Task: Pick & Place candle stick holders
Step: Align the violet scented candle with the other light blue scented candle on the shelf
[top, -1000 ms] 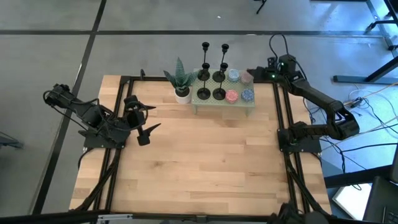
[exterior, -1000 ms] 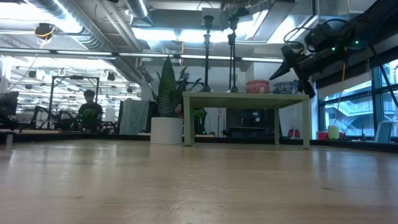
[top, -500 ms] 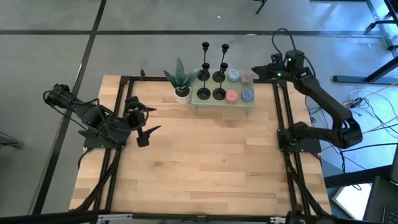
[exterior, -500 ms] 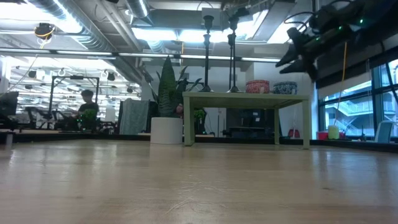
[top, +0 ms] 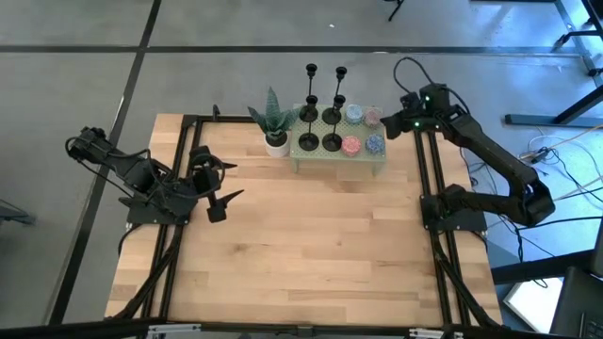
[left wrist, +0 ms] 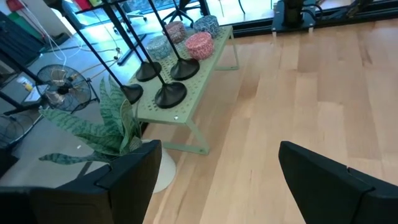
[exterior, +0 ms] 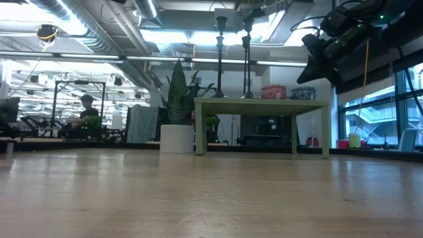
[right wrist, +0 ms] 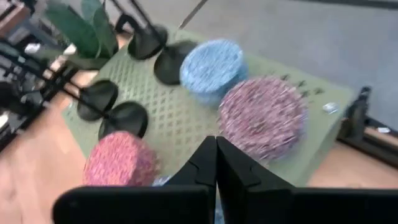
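Note:
Four black candle stick holders stand by their round bases on a small green perforated stand (top: 363, 158) at the table's far edge. Their bases (top: 320, 128) group on its left half, and two tall stems (exterior: 220, 59) show in the low view. In the right wrist view the bases (right wrist: 127, 116) lie beyond my fingers. My right gripper (top: 396, 122) is shut and empty, hovering above the stand's right end (exterior: 312, 63), (right wrist: 216, 144). My left gripper (top: 229, 181) is open and empty at the table's left, as the left wrist view (left wrist: 217, 180) shows.
Round speckled pots share the stand: two blue ones (right wrist: 211, 62), a purple one (right wrist: 262, 115) and a pink one (right wrist: 121, 163). A spiky green plant in a white pot (top: 274, 127) stands left of the stand. Bare wood lies toward the near edge (top: 311, 254).
My right gripper has swung up and toward the table's far right, then come back toward the green stand's right end. The holders and pots have stayed where they were.

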`<state>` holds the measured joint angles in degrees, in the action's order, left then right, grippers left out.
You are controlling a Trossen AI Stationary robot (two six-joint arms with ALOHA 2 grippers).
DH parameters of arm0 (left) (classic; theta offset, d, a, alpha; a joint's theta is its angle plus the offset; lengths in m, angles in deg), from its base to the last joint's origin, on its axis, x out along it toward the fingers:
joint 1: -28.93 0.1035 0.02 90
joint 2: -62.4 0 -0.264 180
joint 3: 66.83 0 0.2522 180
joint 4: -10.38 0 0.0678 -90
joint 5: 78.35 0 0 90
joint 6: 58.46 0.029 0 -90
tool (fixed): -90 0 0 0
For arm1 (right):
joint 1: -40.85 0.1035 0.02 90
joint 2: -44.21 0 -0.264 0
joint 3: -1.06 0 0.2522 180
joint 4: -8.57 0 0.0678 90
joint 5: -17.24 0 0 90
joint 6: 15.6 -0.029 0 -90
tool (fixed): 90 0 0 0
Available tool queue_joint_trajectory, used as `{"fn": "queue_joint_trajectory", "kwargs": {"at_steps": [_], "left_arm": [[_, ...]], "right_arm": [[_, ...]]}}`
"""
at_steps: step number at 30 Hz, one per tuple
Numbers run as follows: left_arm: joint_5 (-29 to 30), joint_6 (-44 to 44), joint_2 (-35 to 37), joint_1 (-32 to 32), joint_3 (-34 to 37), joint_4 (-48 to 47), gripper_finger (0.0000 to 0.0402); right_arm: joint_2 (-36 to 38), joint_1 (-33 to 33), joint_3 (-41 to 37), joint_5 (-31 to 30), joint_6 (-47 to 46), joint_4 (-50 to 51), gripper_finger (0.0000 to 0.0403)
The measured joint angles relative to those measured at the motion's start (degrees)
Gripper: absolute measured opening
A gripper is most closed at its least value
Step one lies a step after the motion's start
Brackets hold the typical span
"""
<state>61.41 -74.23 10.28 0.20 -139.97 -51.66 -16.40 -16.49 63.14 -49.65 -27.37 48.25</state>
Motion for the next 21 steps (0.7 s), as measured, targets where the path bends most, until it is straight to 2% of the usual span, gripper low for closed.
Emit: {"fn": "queue_joint_trajectory", "kwargs": {"at_steps": [9,14,21], "left_arm": [[-0.2,0.0,0.0,0.0,0.0,0.0,0.0322],[-0.1,1.0,0.0,0.0,0.0,0.0,0.0322],[0.0,1.4,0.0,0.0,0.0,0.0,0.0322]], "right_arm": [[0.0,4.3,0.0,-0.3,-0.2,0.2,0.0004],[-0.5,4.7,0.0,-11.3,-1.2,0.7,0.0005],[-5.6,4.8,0.0,-10.9,-2.0,-2.1,0.0003]]}}
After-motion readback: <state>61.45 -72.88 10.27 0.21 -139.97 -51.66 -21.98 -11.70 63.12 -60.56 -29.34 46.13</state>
